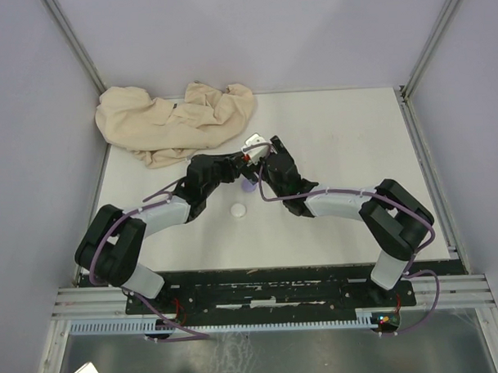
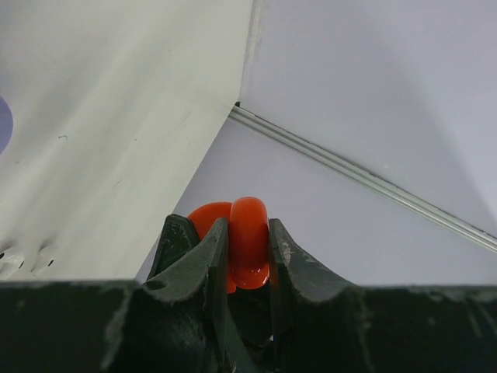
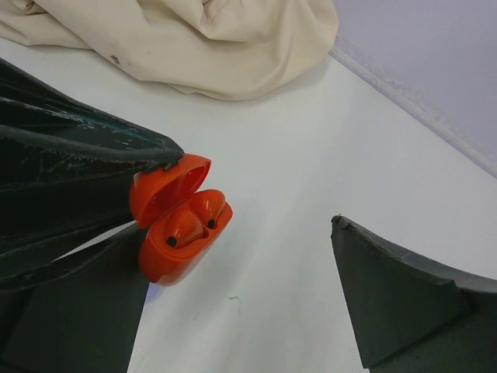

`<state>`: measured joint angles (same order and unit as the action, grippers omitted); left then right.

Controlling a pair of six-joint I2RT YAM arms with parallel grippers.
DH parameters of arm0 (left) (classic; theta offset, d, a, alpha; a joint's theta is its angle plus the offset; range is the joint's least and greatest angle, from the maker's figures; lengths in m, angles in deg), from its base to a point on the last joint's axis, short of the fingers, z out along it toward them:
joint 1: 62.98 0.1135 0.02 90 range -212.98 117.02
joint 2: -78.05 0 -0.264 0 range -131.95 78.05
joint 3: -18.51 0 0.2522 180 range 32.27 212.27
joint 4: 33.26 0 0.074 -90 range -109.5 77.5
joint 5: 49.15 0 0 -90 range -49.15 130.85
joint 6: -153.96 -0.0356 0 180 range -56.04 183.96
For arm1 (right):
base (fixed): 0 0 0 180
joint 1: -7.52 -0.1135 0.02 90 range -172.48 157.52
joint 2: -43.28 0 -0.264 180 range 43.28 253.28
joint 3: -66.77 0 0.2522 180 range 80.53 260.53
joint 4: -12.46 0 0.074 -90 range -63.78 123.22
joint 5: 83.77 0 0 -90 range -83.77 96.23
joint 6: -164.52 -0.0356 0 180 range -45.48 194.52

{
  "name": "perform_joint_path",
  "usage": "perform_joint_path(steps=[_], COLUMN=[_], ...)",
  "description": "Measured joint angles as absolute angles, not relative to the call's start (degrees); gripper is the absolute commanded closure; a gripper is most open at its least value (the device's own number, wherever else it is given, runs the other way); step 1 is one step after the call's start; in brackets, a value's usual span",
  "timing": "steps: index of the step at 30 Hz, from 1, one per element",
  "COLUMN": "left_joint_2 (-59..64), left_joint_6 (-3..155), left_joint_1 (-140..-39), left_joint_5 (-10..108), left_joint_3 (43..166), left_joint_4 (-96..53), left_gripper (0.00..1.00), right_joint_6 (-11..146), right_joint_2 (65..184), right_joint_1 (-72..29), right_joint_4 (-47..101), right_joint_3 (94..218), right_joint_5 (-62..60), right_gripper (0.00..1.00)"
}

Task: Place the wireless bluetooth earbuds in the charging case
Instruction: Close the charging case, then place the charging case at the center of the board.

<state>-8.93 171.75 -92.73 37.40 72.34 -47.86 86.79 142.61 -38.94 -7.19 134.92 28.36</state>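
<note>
The red charging case (image 3: 180,233) is held above the middle of the table (image 1: 354,142), just in front of the cloth (image 1: 177,119), and its lid stands open. In the right wrist view the lid tilts up and to the left from the hinge. The lower half runs from lower left to upper right, with its mouth turned towards that camera. Two rounded red forms (image 3: 194,221), each with a dark dot, sit side by side in the lower half. They look like red earbuds seated in their wells, though I cannot tell this for certain. The left gripper (image 2: 247,233) grasps the case. In its own wrist view the case stands edge-on and upright, pinched on both flat sides between the two dark fingers, with the lid showing just behind to the left. The right gripper (image 3: 241,256) is spread wide and holds nothing. One finger is low at the left and the other well off to the right, and the case lies near the gap between them, touching neither. From above, the two grippers meet nose to nose. A pale purple disc (image 1: 248,185) lies on the table just beside them on the near side, and a white disc (image 1: 238,210) lies a little nearer the arm bases. The crumpled beige cloth fills the far left corner up to the wall. To the right, open white surface runs to the table's railed edge, and more of it lies between the discs and the arm bases.
</note>
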Motion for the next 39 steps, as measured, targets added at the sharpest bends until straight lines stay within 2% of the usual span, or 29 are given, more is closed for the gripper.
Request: perform_joint_path(steps=[17,25,39], left_joint_2=[-9.57,-9.48,-3.51], left_joint_6=[170.89,154.09,133.67], left_joint_1=[-89.35,-79.73,-77.30], left_joint_5=[40.05,44.18,39.81], left_joint_3=[71.40,70.20,62.31], left_joint_4=[-49.34,-48.73,-43.29], left_gripper=[0.97,0.97,0.97], right_joint_6=[91.62,77.92,69.13], right_joint_2=[137.34,126.81,129.93], right_joint_1=[-38.85,-33.93,-30.61], right_joint_4=[-1.75,18.34,37.00], right_joint_3=[131.60,133.56,144.47], right_joint_5=[32.45,30.40,19.38], right_gripper=[0.01,0.00,0.02])
